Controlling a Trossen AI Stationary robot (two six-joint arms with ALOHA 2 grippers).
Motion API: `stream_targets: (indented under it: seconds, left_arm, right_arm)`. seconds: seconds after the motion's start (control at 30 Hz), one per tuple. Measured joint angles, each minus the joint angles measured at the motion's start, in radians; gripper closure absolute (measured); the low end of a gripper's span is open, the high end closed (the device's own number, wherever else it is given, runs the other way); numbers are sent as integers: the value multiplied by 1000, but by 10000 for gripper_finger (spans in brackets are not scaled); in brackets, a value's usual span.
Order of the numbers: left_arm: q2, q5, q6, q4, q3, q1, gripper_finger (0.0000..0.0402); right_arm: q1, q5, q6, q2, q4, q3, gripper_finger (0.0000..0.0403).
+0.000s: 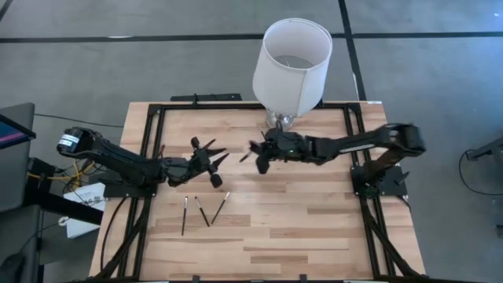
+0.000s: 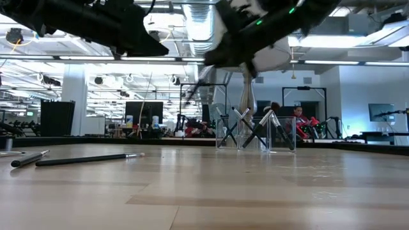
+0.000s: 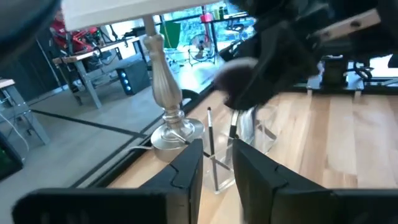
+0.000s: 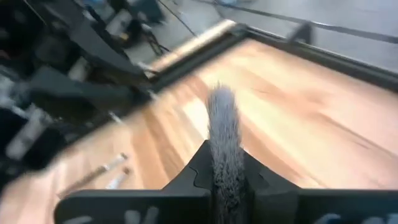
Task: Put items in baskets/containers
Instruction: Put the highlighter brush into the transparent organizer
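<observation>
Your right gripper [image 1: 262,159] hangs above the middle of the tabletop [image 1: 314,228], toward the far edge. Its fingers are clamped shut on a brush [image 4: 224,140], whose grey bristles stick out between them in the right wrist view. The clear tray [image 2: 255,133] stands near the far edge, just in front of the lamp [image 1: 291,56], with several brushes already leaning crossed inside it.

Carry the brush over the tray's open top and point the handle down. Lower it into a gap between the leaning brushes before you let go, so it does not knock them out or tip the light tray.

Your left gripper [image 1: 206,161] hovers just beside the right one, fingers partly apart and holding nothing. Keep it clear of the right arm's path. Three more brushes [image 1: 203,211] lie left of centre, toward the near edge, for later.
</observation>
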Motion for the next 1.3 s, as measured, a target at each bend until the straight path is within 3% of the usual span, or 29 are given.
stream_targets:
  seconds: [0.37,0.67,0.93,1.13,1.3]
  left_arm:
    - [-73,0,-11,-29,-38,1,320]
    - [-73,0,-11,-28,-38,1,320]
    - [-73,0,-11,-28,-38,1,321]
    - [-73,0,-11,-28,-38,1,321]
    - [-73,1,-11,-28,-39,2,321]
  right_arm:
    - [75,294,105,-352,-608,0,392]
    - [58,355,278,-350,-931,0,385]
    - [32,362,267,-257,-951,0,391]
    - [32,356,177,-279,-894,3,387]
    - [39,448,110,-310,-891,39,396]
